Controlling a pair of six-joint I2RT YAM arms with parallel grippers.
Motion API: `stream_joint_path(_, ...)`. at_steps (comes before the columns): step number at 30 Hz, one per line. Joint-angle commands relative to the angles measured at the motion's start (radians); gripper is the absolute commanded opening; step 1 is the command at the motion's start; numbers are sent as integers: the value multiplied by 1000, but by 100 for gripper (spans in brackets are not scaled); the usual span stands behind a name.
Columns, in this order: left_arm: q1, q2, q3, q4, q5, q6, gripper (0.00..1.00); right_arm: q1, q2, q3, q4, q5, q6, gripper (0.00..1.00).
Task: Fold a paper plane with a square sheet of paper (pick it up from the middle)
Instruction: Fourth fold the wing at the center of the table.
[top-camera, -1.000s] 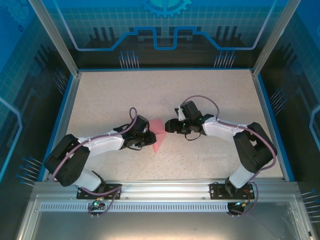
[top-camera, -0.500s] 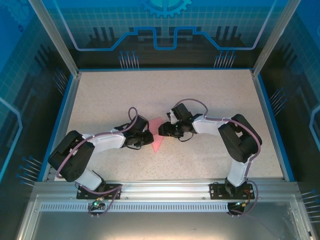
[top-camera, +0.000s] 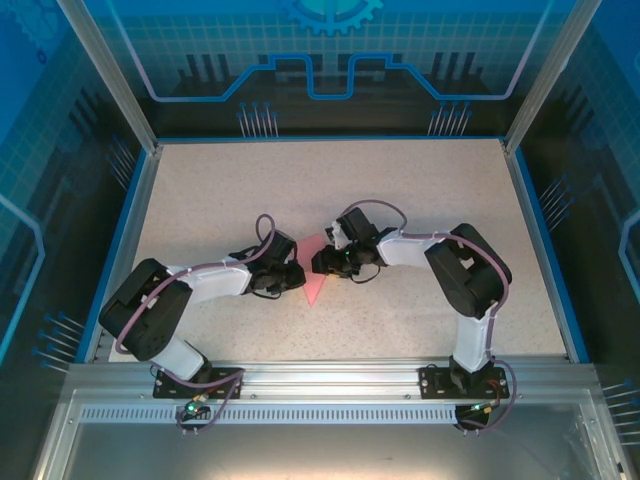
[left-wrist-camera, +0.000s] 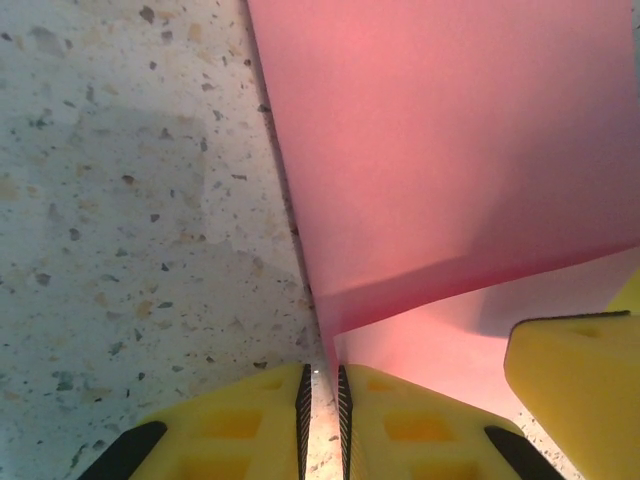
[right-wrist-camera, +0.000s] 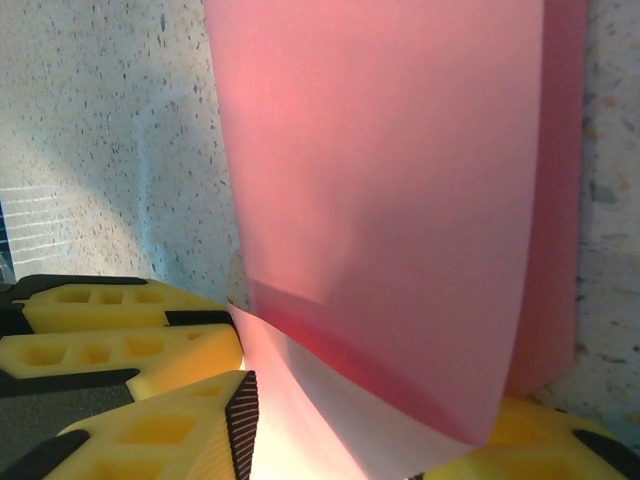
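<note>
The counter (top-camera: 330, 190) is a pale speckled slab under even light with soft shadows, edged by a blue rim (top-camera: 128, 225) on its left, far and right sides. Behind it stands a dark back wall (top-camera: 330, 60) printed with a blue grid, a bright circuit-like outline and part of a cog, and similar blue side walls (top-camera: 40, 200) lie beyond two slanting metal posts (top-camera: 105, 70). Along the near edge runs a slotted aluminium rail (top-camera: 330, 375).

Thin, smooth, matt pink-red square sheet of paper (left-wrist-camera: 450, 150) on a matt, finely speckled, stone-like table (left-wrist-camera: 120, 200). The left gripper (left-wrist-camera: 322, 395) has yellow moulded-plastic fingers (left-wrist-camera: 250, 425) with ribbed black faces. The near rail (top-camera: 330, 385) is dull brushed metal.
</note>
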Motion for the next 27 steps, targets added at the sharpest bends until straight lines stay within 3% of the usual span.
stream_joint_path(1, 11, 11, 31, -19, -4, 22, 20, 19, 22, 20, 17, -29, 4, 32)
stream_joint_path(4, 11, -7, 34, -30, 0, 24, 20, 19, 14, 12, 9, 5, 18, 15)
stream_joint_path(7, 10, -33, 39, -39, 8, 33, 23, 19, -39, -20, -6, 93, 48, 6)
stream_joint_path(12, 0, -90, 46, -56, 17, 61, 36, 21, -202, -104, -84, 297, 121, 1)
stream_joint_path(18, -51, -146, 51, -37, 6, 110, 46, 25, -347, -201, -219, 460, 265, 0)
stream_joint_path(23, -117, -158, 21, 63, 3, 153, 50, 35, -386, -227, -268, 480, 371, 0)
stream_joint_path(27, -150, -174, -6, 126, 6, 155, 51, 57, -417, -170, -295, 494, 356, 0)
